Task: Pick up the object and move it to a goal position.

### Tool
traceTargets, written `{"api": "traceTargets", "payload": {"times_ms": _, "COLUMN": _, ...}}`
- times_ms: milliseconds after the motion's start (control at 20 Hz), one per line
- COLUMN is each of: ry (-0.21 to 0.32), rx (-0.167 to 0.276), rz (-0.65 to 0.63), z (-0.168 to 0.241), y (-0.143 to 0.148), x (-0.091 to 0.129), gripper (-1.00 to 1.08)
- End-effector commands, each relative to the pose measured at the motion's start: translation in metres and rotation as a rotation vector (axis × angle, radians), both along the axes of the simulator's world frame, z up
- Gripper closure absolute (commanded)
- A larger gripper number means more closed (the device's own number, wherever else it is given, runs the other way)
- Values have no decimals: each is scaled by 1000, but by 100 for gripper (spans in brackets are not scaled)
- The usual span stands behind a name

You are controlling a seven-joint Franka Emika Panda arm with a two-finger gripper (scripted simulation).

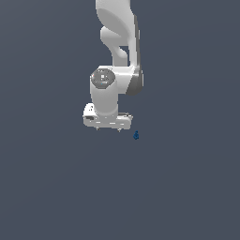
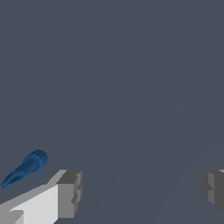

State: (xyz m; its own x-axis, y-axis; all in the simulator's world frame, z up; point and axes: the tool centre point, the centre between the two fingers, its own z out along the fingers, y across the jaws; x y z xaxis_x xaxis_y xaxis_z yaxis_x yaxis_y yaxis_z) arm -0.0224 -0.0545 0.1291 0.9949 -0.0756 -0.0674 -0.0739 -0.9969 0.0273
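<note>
Everywhere the ground is one flat, dark grey-blue surface with no walls or writing to be read. From the exterior view the white gripper (image 1: 108,127) hangs downward, and the tiny dark blue object (image 1: 136,135) sits just beside it, toward that view's right, apart from the fingertips. Only the wrist view shows its ribbed, tapering shape (image 2: 25,167) outside one finger (image 2: 69,194); the jaws stand wide, holding nothing.
</note>
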Motion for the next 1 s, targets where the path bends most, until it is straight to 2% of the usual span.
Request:
{"api": "traceTargets", "payload": {"times_ms": 0, "ry": -1, "rx": 1, "rz": 4, "z": 0, "y": 2, "x": 0, "gripper": -92}}
{"api": "traceTargets", "payload": {"times_ms": 200, "ry": -4, "rx": 3, "rz": 40, "z": -3, "y": 11, "x": -1, "gripper": -92}}
{"api": "traceTargets", "payload": {"times_ms": 400, "ry": -13, "rx": 8, "rz": 121, "z": -9, "y": 32, "x": -3, "gripper": -92}}
{"api": "traceTargets", "payload": {"times_ms": 950, "ry": -50, "rx": 33, "rz": 471, "z": -32, "y": 122, "x": -24, "gripper": -92}}
